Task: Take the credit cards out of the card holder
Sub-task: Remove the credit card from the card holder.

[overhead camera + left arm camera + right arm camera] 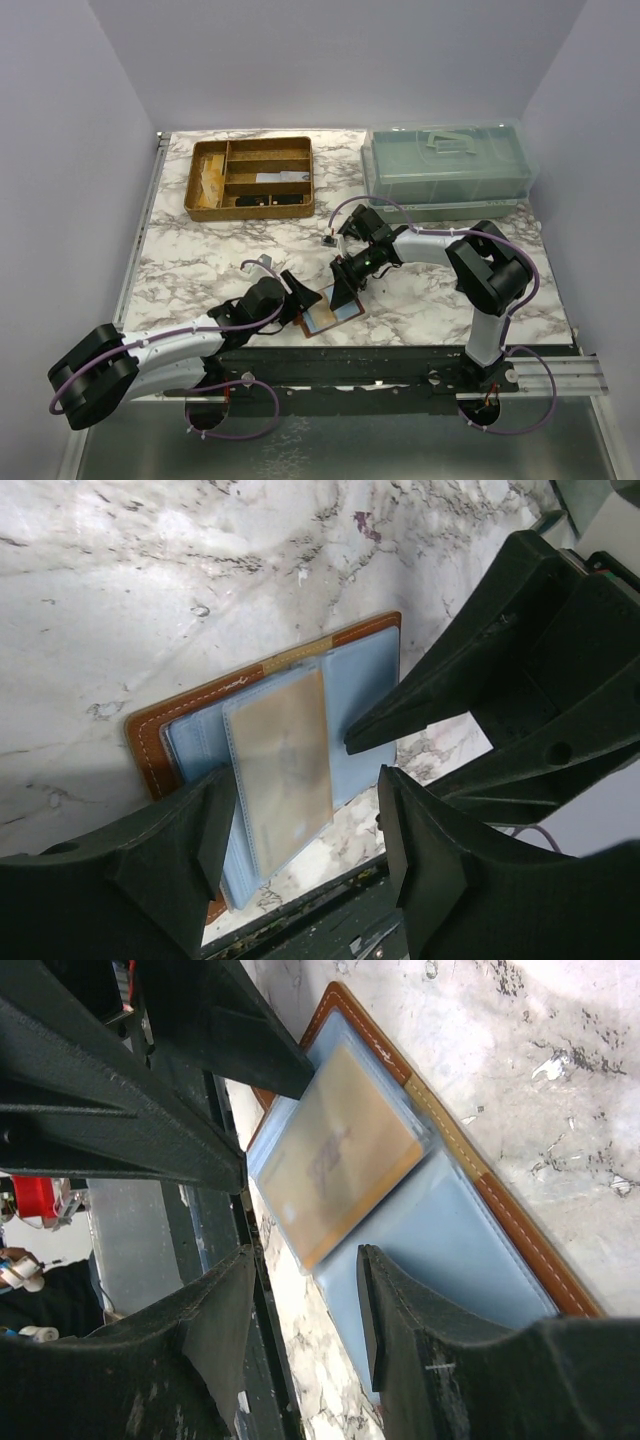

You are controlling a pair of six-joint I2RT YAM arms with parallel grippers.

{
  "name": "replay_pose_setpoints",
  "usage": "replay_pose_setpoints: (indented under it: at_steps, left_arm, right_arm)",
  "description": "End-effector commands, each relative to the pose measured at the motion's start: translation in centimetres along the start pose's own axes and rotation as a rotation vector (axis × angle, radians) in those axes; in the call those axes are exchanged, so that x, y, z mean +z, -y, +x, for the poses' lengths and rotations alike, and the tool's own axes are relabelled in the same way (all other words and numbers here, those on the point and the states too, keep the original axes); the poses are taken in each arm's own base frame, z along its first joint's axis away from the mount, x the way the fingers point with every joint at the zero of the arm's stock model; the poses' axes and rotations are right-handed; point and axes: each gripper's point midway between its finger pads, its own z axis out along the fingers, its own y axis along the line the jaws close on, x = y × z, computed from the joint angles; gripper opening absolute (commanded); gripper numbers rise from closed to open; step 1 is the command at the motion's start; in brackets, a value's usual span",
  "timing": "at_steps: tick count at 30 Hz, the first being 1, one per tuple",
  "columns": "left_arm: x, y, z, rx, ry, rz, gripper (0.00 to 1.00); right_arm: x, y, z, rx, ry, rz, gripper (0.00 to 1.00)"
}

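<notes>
I see the flat reddish-brown leather card holder lying open at the near edge of the white marble table. A tan rectangular card shows on its light blue inside. The left gripper and right gripper hover over it, jaws apart, with nothing clamped.

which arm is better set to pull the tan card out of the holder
Left, probably: the left hand straddles the tan card; the right hand sits at the card holder's side.
</notes>
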Motion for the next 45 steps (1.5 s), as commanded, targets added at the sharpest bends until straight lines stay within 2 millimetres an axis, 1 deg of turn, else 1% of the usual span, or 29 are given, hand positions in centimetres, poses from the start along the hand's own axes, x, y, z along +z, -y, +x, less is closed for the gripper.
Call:
replay_pose_setpoints:
  at_steps: [1,8,11,16,20,22,29,33,38,43,45]
  left_arm:
    - [-0.2,1.7,0.1,-0.021,-0.008,0.092,0.65]
    - [-0.3,3.2,0.0,-0.024,-0.012,0.154,0.64]
    - [-0.2,3.5,0.1,-0.023,-0.016,0.163,0.64]
    - [0.1,4.0,0.2,-0.021,-0.021,0.175,0.64]
    - [0.5,4.5,0.3,-0.018,-0.028,0.190,0.64]
    - [0.8,4.9,0.5,-0.013,-0.035,0.197,0.64]
    - [1.8,7.1,0.7,0.009,-0.064,0.242,0.64]
    - [2.3,8.1,0.9,0.017,-0.082,0.261,0.65]
    - [2.8,8.4,1.8,0.022,-0.131,0.282,0.65]
    - [3.3,8.9,2.3,0.010,-0.159,0.307,0.65]
    - [3.5,9.2,2.4,0.008,-0.168,0.315,0.65]
  right_arm:
    - [0.1,0.4,0.1,0.008,-0.010,0.005,0.52]
    - [-0.1,0.2,-0.2,-0.001,-0.002,0.010,0.53]
    - [-0.1,0.2,-0.3,-0.003,-0.003,0.017,0.53]
    - [-0.6,0.0,-0.9,-0.022,0.008,0.033,0.55]
    - [-1.8,0.0,-1.8,-0.059,0.036,0.073,0.63]
    - [-2.3,0.0,-2.2,-0.075,0.051,0.091,0.65]
    - [-4.3,0.5,-3.0,-0.081,0.093,0.119,0.65]
    - [-5.1,0.9,-3.3,-0.080,0.112,0.138,0.65]
    - [-6.2,1.5,-3.8,-0.061,0.141,0.170,0.64]
    - [-8.0,1.4,-4.6,-0.063,0.203,0.187,0.62]
    - [-8.3,1.1,-4.7,-0.069,0.216,0.180,0.62]
